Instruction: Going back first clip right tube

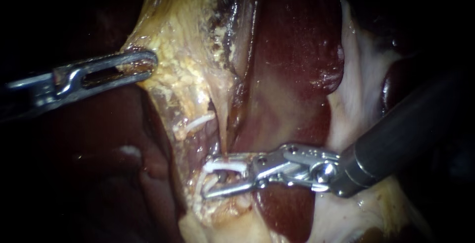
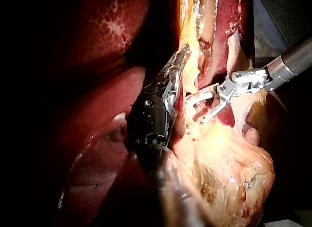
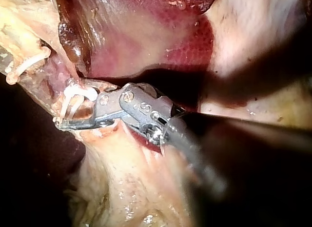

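Note:
My right instrument point(image 1: 208, 178) comes in from the right, its jaws open with a gap. They straddle a thin pale tube point(image 1: 223, 176) below the yellowish gallbladder tissue point(image 1: 183, 70). A white clip point(image 1: 225, 165) lies between the jaws, across that tube and close under the upper jaw. A second white clip point(image 1: 198, 121) sits on a strand a little higher. My left instrument point(image 1: 148, 65) comes in from the left, its slotted jaws shut on the edge of the yellowish tissue and holding it taut. In the right wrist view, the open jaws point(image 3: 63, 114) frame the clip point(image 3: 78, 92).
Dark red liver point(image 1: 292, 50) fills the middle and the lower left. Pale membrane point(image 1: 356, 89) hangs at the right, behind the right shaft. In the left wrist view, fatty yellow tissue point(image 2: 229, 163) bulges beside my left instrument point(image 2: 183, 53), with my right instrument point(image 2: 202, 110) across from it.

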`<action>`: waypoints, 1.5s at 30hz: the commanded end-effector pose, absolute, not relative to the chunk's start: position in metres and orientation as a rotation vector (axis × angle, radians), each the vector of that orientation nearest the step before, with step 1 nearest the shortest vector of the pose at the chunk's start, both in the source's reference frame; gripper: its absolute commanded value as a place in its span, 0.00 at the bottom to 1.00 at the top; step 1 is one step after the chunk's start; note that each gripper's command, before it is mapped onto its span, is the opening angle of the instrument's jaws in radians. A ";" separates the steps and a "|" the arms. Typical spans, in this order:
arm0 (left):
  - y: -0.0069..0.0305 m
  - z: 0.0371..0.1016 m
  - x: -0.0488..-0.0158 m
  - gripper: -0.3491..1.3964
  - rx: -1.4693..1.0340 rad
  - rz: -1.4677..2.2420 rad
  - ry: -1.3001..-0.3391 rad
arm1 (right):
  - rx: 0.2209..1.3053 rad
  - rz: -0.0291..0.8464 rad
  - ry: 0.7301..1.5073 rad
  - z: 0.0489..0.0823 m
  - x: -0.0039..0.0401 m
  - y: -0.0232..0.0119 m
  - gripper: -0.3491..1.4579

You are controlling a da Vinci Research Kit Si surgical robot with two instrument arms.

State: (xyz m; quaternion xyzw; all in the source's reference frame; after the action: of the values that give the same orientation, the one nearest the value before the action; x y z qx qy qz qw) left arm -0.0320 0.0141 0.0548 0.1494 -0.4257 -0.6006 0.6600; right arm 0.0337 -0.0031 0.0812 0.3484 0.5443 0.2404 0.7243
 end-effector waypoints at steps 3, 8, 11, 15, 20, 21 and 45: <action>0.0141 0.0548 -0.0319 0.00 0.338 -1.359 -0.963 | 0.713 0.513 1.216 0.0819 0.0325 -0.0012 0.52; 0.0141 0.0548 -0.0318 0.00 0.338 -1.359 -0.963 | 0.688 0.512 1.221 0.0821 0.0308 0.0002 0.52; 0.0141 0.0548 -0.0318 0.00 0.339 -1.359 -0.963 | 0.685 0.506 1.223 0.0820 0.0306 0.0002 0.52; 0.0141 0.0547 -0.0318 0.00 0.338 -1.359 -0.963 | 0.686 0.504 1.223 0.0814 0.0304 -0.0003 0.52; 0.0141 0.0546 -0.0317 0.00 0.339 -1.359 -0.963 | 0.696 0.481 1.230 0.0789 0.0282 -0.0001 0.52; 0.0141 0.0546 -0.0317 0.00 0.339 -1.359 -0.963 | 0.687 0.463 1.237 0.0781 0.0274 0.0003 0.52; 0.0141 0.0546 -0.0317 0.00 0.339 -1.359 -0.963 | 0.457 0.275 1.340 0.0680 0.0196 0.0065 0.52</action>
State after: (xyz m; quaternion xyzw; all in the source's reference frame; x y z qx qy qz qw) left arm -0.0317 0.0141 0.0546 0.1499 -0.4254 -0.6006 0.6602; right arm 0.0193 0.0067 0.0677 0.2055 0.6150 0.1264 0.7507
